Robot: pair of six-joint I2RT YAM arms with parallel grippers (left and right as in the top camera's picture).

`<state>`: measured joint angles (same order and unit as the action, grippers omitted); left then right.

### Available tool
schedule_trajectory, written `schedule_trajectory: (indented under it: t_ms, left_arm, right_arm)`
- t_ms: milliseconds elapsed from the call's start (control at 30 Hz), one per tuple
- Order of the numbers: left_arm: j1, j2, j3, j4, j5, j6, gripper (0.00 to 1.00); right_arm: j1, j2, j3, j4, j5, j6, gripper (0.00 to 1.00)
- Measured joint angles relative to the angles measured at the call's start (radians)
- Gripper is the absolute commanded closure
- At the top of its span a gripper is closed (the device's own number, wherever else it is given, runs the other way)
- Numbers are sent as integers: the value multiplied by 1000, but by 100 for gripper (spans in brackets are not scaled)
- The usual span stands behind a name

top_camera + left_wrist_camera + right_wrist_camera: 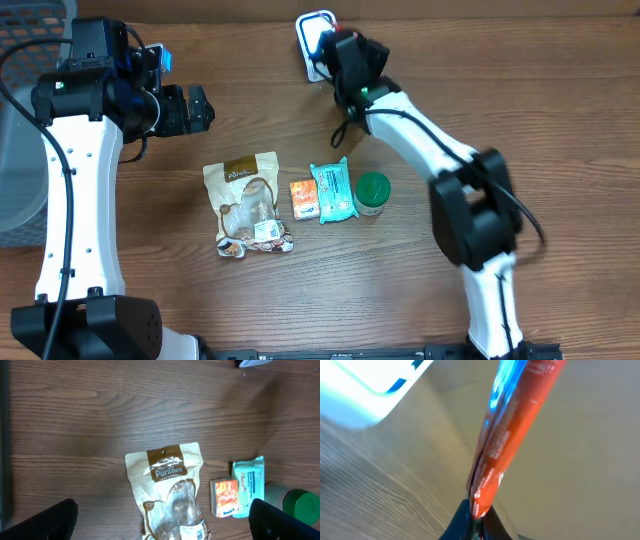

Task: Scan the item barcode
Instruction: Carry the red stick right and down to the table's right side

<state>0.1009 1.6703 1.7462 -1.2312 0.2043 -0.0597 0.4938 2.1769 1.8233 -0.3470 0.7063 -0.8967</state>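
With right gripper [477, 515] clamped on the red packet [510, 425], carry it away from the scanner [365, 385] and set it down; left gripper [200, 108] open, empty.

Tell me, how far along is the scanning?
Picked up: the right gripper is shut on an orange packet. In hand: holding it by the white scanner. Possibly left: pouch, small box, wipes and jar lying nearby; left gripper open, empty.

Red-orange packet [510, 430], tan pouch [245, 195], teal pack [333, 192], green lid [373, 190], brown wood-grain table [560, 90].
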Motion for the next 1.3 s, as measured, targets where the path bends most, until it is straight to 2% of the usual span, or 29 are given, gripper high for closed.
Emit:
schedule_trajectory:
  t_ms: [133,300,467,567,767,1033,1200,1267,1300]
  left_arm:
    - [0,0,0,0,0,0,0]
    - [0,0,0,0,0,0,0]
    - [0,0,0,0,0,0,0]
    - [0,0,-1,0,0,0,0]
    - [0,0,-1,1,0,0,0]
    - [0,0,-1,0,0,0,0]
    - [0,0,-1,0,0,0,0]
    - [0,0,-1,0,0,0,0]
    - [0,0,-1,0,0,0,0]
  right_arm:
    - [19,-238,8,-219,-33,196,96]
    - [-46,-475,29,-630,-198,512,96]
    - [-196,-524,27,-963,-486,690,96]
    - [-299,-512,-21,-1066,-651,742,96]
    - [-422,-509,-249,-1031,-772,780,96]
    - [-455,-499,-610,-736,-810,793,96]
    - [-455,-498,-774,-560,-794,792,96]
    - [-455,-498,-813,-536,-769,795,82]
    - [-455,-498,-824,-530,-757,800,65]
